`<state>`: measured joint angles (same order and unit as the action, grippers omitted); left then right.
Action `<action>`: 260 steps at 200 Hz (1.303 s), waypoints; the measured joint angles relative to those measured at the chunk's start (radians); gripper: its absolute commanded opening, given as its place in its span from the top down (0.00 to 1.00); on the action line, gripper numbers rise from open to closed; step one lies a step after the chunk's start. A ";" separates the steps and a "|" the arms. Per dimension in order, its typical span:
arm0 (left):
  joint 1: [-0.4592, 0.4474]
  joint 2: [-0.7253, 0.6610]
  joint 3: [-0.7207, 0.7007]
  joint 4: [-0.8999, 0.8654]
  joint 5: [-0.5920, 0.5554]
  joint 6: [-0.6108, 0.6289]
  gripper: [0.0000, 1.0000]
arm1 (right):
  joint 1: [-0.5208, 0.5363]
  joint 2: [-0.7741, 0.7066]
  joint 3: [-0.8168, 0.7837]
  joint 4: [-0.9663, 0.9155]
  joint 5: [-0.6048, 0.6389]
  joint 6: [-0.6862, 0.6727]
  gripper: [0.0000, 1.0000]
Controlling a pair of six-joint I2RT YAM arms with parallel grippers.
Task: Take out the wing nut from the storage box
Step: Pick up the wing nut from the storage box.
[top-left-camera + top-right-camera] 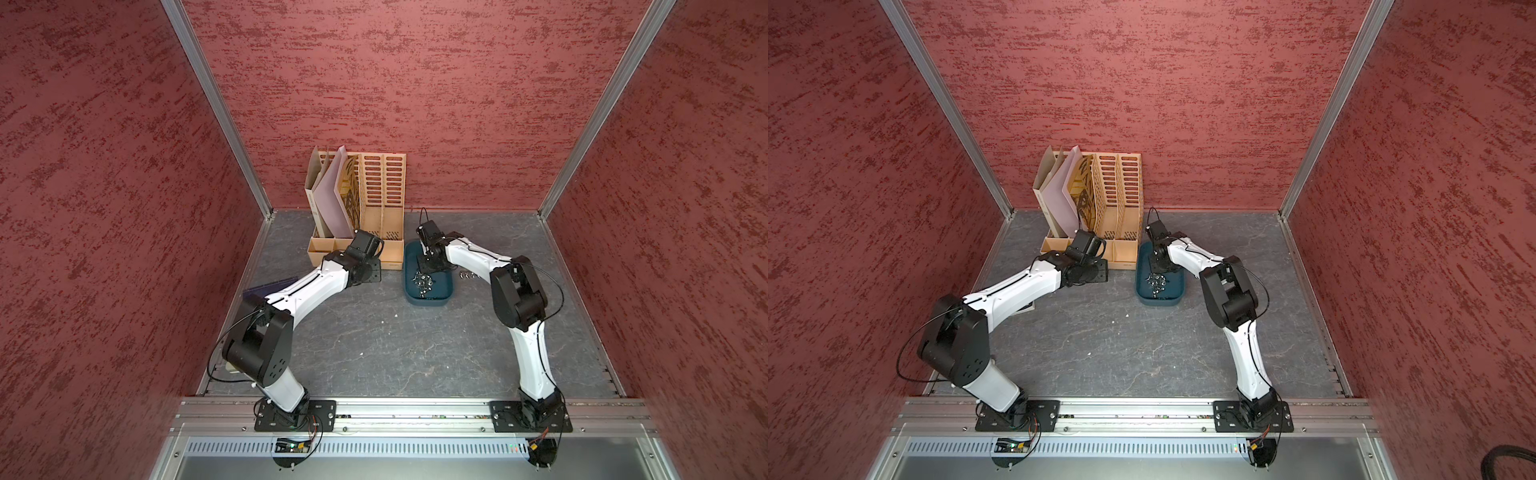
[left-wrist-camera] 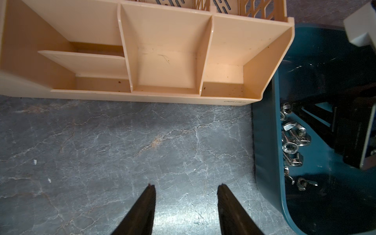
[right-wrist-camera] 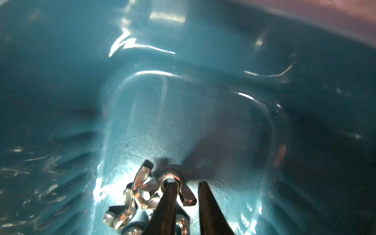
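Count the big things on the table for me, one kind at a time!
Robot arms: 2, the left arm and the right arm
Teal storage box: 1
Beige file organiser: 1
Dark blue flat thing: 1
Total: at least 5
The wing nuts in the box are too piled up to count.

Only one marking is showing: a small embossed brand mark (image 2: 235,101) sitting on the front lip of the beige slotted plastic file organiser (image 2: 166,95), appearing upside down in the left wrist view and too faint to read.
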<state>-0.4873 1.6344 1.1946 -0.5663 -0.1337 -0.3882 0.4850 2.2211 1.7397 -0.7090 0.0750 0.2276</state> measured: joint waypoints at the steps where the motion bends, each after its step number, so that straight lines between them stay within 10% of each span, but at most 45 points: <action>1: 0.000 0.000 0.000 0.000 0.000 0.000 0.47 | 0.000 0.000 0.000 0.000 0.000 0.000 0.80; 260: 0.000 -0.008 -0.010 0.000 0.000 0.000 0.47 | -0.042 -0.188 -0.051 0.006 0.012 0.003 0.94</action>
<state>-0.4873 1.6268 1.1847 -0.5667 -0.1333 -0.3882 0.4427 2.0327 1.6890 -0.7029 0.0872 0.2306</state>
